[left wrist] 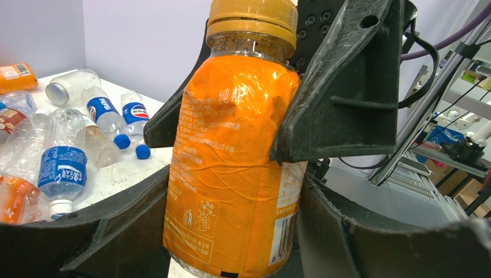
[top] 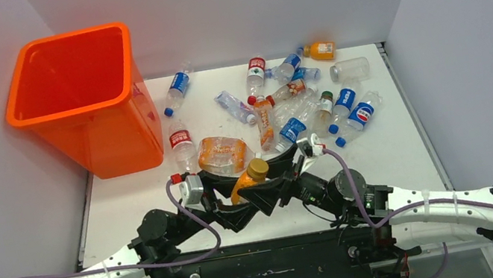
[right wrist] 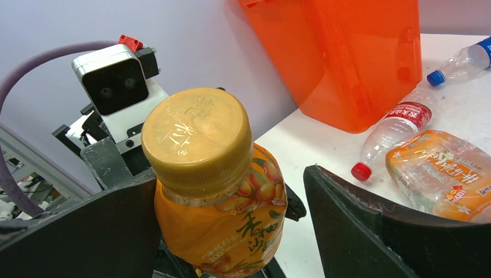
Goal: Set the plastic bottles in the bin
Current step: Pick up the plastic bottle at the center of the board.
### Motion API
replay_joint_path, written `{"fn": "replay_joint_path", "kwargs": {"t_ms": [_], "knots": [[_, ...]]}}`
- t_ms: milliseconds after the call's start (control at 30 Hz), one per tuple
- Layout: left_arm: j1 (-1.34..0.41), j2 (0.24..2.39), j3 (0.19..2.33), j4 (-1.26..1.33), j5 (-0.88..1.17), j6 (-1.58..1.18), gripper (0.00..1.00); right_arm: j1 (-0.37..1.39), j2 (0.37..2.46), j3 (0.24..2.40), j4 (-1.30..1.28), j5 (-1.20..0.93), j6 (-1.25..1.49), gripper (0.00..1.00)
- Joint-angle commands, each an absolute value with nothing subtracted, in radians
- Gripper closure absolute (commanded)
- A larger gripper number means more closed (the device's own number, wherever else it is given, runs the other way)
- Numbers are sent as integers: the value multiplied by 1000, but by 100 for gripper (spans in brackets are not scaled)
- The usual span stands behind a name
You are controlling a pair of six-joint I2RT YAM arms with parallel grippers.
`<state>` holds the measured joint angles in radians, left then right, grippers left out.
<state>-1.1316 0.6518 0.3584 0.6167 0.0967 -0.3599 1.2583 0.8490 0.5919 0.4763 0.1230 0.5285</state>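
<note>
An orange bottle (top: 247,182) with a tan cap stands tilted between both grippers near the table's front middle. My left gripper (top: 242,198) is shut on its lower body (left wrist: 231,162), a finger pressing each side. My right gripper (right wrist: 231,179) is open around its upper part (right wrist: 226,202): one finger touches the bottle, the other stands clear of it. The orange bin (top: 115,138) stands at the far left, nothing showing inside it. Several more plastic bottles (top: 297,100) lie scattered across the back of the table.
A flattened orange-labelled bottle (top: 222,154) and a red-labelled bottle (top: 182,146) lie just beyond the grippers. A blue-labelled bottle (top: 177,90) lies beside the bin. Grey walls close in the table on three sides.
</note>
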Motion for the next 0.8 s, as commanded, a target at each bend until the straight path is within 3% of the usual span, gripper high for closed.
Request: {"fn": "replay_joint_path", "kwargs": {"t_ms": [0, 67, 167, 233, 333, 400, 633, 767], "knots": [[-1156, 653, 405, 741, 94, -368, 100, 1258, 884, 577, 546, 130, 548, 17], [-1160, 654, 406, 740, 87, -369, 100, 1259, 887, 573, 547, 126, 550, 21], [-1167, 649, 407, 742, 79, -370, 100, 1258, 881, 567, 541, 128, 549, 40], [-1170, 646, 406, 742, 74, -371, 90, 1259, 872, 562, 536, 130, 548, 51], [-1171, 631, 397, 742, 91, -369, 46, 1259, 849, 565, 509, 131, 528, 62], [-1171, 598, 370, 752, 113, -349, 1, 1259, 810, 581, 449, 134, 495, 65], [-1170, 346, 392, 503, 9, -287, 4, 1258, 681, 676, 101, 92, 307, 67], [-1169, 379, 524, 392, -70, -307, 4, 1257, 666, 697, 13, 33, 265, 68]]}}
